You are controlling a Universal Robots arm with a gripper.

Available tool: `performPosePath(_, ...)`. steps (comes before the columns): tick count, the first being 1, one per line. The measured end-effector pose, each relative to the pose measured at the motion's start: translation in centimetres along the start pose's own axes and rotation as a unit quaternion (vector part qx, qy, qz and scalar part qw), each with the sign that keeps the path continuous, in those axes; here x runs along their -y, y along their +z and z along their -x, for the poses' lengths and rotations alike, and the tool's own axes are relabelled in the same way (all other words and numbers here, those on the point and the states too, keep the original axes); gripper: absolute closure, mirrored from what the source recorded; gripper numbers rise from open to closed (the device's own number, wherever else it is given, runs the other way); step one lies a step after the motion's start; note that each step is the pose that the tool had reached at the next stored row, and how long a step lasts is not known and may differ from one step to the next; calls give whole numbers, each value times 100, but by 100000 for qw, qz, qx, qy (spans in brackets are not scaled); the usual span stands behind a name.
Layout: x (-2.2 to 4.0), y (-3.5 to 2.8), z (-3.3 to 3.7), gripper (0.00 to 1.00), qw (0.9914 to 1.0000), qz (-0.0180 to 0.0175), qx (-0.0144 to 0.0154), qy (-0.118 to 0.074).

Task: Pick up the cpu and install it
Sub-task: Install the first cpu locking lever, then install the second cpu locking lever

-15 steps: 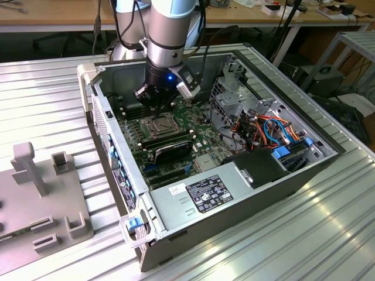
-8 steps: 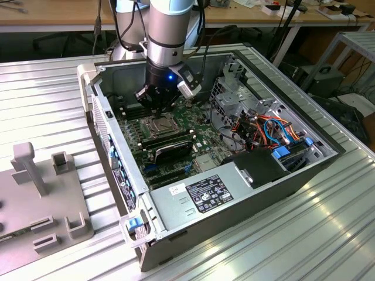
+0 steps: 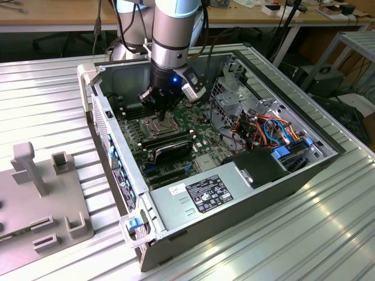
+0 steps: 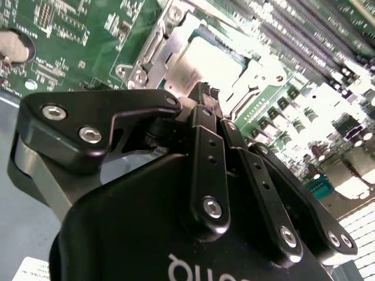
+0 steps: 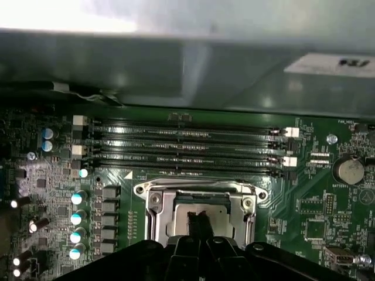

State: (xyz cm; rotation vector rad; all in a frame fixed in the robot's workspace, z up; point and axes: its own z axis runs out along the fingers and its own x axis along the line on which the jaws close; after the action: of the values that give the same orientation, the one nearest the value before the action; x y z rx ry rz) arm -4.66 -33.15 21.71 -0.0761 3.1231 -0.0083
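Now the gripper (image 4: 202, 93) hangs just above the socket frame (image 5: 199, 202) on the motherboard (image 3: 176, 134), its fingers (image 5: 199, 222) pinched together, holding nothing; the cpu (image 4: 208, 64) lies seated in that frame, directly beneath the fingertips.

Silver-grey arm, black gripper (image 4: 203, 93)

Arm (image 3: 173, 26) cylindrical, silver with pale blue joint cap up top; black cables trailing beside. Black wrist block with small blue light (image 3: 174, 79), grey camera housing (image 3: 193, 88) on side. Gripper links matte black, silver screw heads (image 4: 89, 134), white lettering on body, partly cut off.
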Motion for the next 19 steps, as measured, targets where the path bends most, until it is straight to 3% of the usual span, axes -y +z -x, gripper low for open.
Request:
performPosePath(7,180,1,12,89,100000,-4,-1,-6)
performPosePath(11,187,1,11,89,100000,-4,-3,2)
performPosePath(13,240,1,9,89,100000,-6,-3,-3)
performPosePath(19,241,1,9,89,100000,-4,-4,-2)
